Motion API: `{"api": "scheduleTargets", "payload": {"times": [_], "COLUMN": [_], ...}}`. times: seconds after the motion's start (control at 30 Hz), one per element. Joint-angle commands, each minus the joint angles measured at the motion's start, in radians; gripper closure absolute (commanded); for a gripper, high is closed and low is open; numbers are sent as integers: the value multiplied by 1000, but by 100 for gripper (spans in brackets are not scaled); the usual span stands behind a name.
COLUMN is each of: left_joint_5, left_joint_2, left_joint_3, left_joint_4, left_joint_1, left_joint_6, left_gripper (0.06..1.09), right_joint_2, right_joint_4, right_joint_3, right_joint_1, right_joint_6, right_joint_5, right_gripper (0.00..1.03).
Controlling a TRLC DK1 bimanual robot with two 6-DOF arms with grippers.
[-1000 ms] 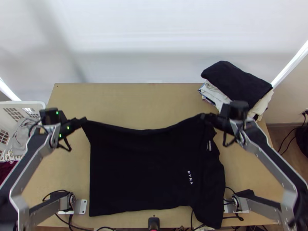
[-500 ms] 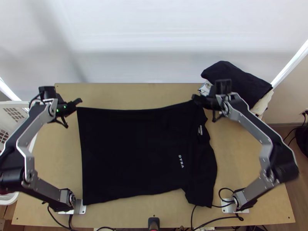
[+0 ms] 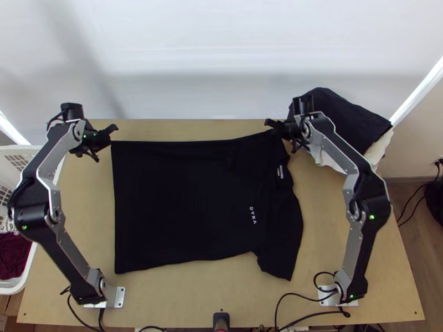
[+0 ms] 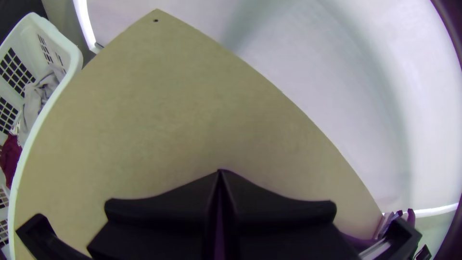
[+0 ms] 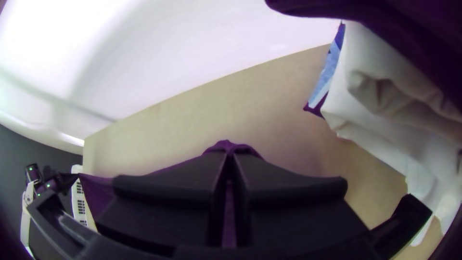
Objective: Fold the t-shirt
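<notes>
With my left gripper (image 3: pixel 114 129) I hold one far corner of the black t-shirt (image 3: pixel 188 199), and my right gripper (image 3: pixel 269 123) is closed on its far edge, near the other end. Between my arms, the cloth is spread over the table (image 3: pixel 332 232).

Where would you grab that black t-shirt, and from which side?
I'd pinch the t-shirt by both ends of its long far edge, coming in from the outer sides, where the left gripper and right gripper hold it. That edge runs nearly straight between them, with the body spread below, so gripping both ends should keep it from bunching.
</notes>
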Motion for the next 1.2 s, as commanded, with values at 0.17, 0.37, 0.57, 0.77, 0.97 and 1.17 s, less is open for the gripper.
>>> {"api": "scheduleTargets", "payload": {"times": [0.17,0.37,0.57,0.77,0.97,1.17], "left_joint_5": [25,81,129,160,177,178], "left_joint_2": [44,-39,-119,-200,-266,-320], "left_joint_3": [90,84,24,-51,-162,-286], "left_joint_4": [-102,-218,-233,-244,-230,-181], "left_joint_1": [11,13,13,27,47,62], "left_joint_6": [-38,-28,2,26,55,72], "left_gripper": [105,105,105,105,105,105], "right_joint_2": [86,39,-7,-66,-133,-188], "right_joint_4": [-102,-182,-228,-254,-254,-250], "right_joint_3": [176,188,184,128,33,-71], "right_joint_1": [-2,-4,-4,-4,-11,-20], "right_joint_6": [-8,-7,-15,-51,-85,-110], "right_joint_5": [17,15,15,15,15,17], "right_gripper": [100,100,100,100,100,100]}}
